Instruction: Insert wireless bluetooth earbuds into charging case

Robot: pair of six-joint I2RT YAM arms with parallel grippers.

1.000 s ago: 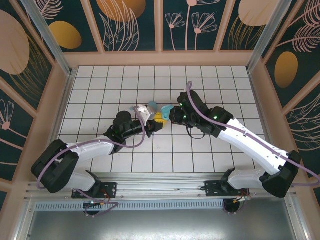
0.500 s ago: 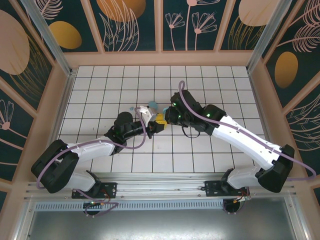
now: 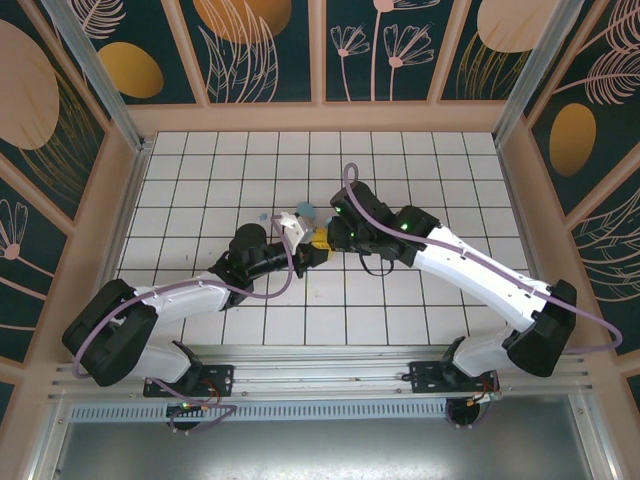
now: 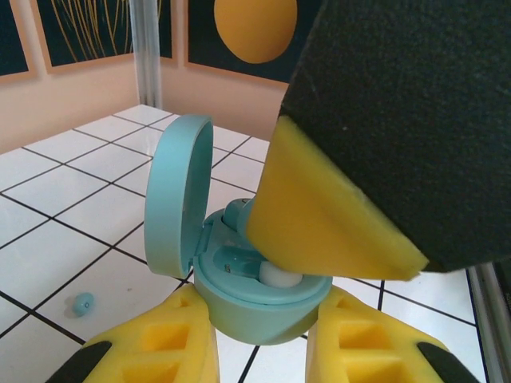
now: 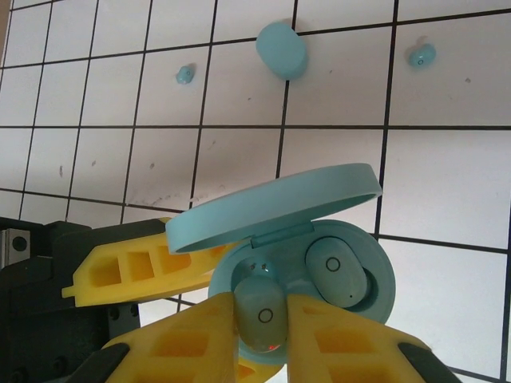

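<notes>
Your left jaws [image 4: 259, 349] were clenched on the base of the open case [image 4: 180, 199], lid stood up. Your right jaws [image 5: 262, 339] pinched a bud [image 5: 260, 313] between the yellow pads, right at the mouth of the near well. The far well already carried a seated bud [image 5: 336, 270]. Two loose buds [image 5: 185, 74] (and a spare case [image 5: 281, 49], shut) lay well apart from all this on the table [image 5: 447, 191].

The risk, as I judged it, was letting go too soon. The pinched bud looked a touch off square to its well, and how deep it sat was hidden behind your own pads. Released like that, it could perch on the rim, tip out and roll off across the tiles.

Pressing harder carried its own danger: the case was gripped only by its sides, so a downward shove could twist it or slide it out of the left jaws. Your right pads also sat just beside the seated bud and under the lid, so a wide release might nudge either.
</notes>
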